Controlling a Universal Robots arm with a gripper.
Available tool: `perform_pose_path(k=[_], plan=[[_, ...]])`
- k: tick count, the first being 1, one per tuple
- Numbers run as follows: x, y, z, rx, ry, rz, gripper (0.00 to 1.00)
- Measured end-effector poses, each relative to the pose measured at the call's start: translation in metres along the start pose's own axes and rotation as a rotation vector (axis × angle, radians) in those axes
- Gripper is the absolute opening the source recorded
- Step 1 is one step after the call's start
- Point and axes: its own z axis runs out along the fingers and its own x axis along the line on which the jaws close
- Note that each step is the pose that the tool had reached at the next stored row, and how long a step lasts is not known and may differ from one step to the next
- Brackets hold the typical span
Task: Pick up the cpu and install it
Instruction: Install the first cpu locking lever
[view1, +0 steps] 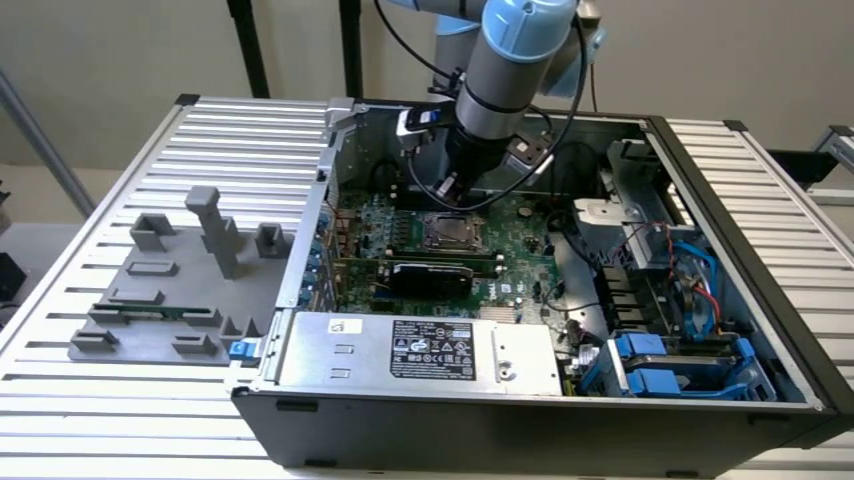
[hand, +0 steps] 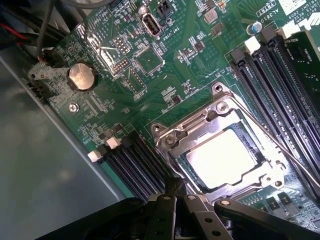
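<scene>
Closed black gripper (hand: 181, 192) above seated chip.
Holding nothing; flat square silvery-beige cpu (hand: 224, 159) in metal socket frame (hand: 172, 137), lying toward two o'clock from fingertips.

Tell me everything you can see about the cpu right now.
The cpu is a flat square chip with a bright silvery metal top, lying level inside the metal socket frame on the green motherboard. The frame's edges surround it and overlap its rim. The gripper, shut, sits just beside the socket and holds nothing.

Robotics lab: opened computer case (view1: 561, 300) on slatted aluminium bench (view1: 147, 150).
</scene>
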Motion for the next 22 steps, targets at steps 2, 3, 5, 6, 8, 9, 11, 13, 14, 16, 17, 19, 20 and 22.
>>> perform_pose_path(k=[2,3,5,6,8,9,11,13,14,16,17,19,20,22], plan=[[-0.0013,-0.0017,-0.0001,-0.0001,-0.0004,0.0,0.11],[-0.0019,-0.0027,-0.0003,-0.0001,-0.0007,0.0,0.11],[-0.0032,-0.0046,-0.0012,0.0001,-0.0008,0.0,0.11],[-0.0037,-0.0056,-0.0019,0.0003,-0.0009,0.0,0.11],[-0.0047,-0.0075,-0.0037,0.0006,-0.0018,0.001,0.11],[-0.0051,-0.0083,-0.0045,0.0005,-0.0018,0.001,0.11],[-0.0055,-0.0094,-0.0059,0.0008,-0.0018,0.001,0.11],[-0.0055,-0.0096,-0.0059,0.0011,-0.0014,0.0,0.11],[-0.0055,-0.0096,-0.0059,0.0011,-0.0013,0.0,0.11],[-0.0051,-0.0099,-0.0056,0.001,-0.0016,0.001,0.11],[-0.0047,-0.0101,-0.0053,0.001,-0.0016,0.001,0.11],[-0.0037,-0.0102,-0.0046,0.0011,-0.0014,0.0,0.11],[-0.0032,-0.0099,-0.0043,0.0012,-0.0012,0.0,0.11],[-0.0029,-0.0094,-0.0042,0.0011,-0.0014,0.0,0.11]])
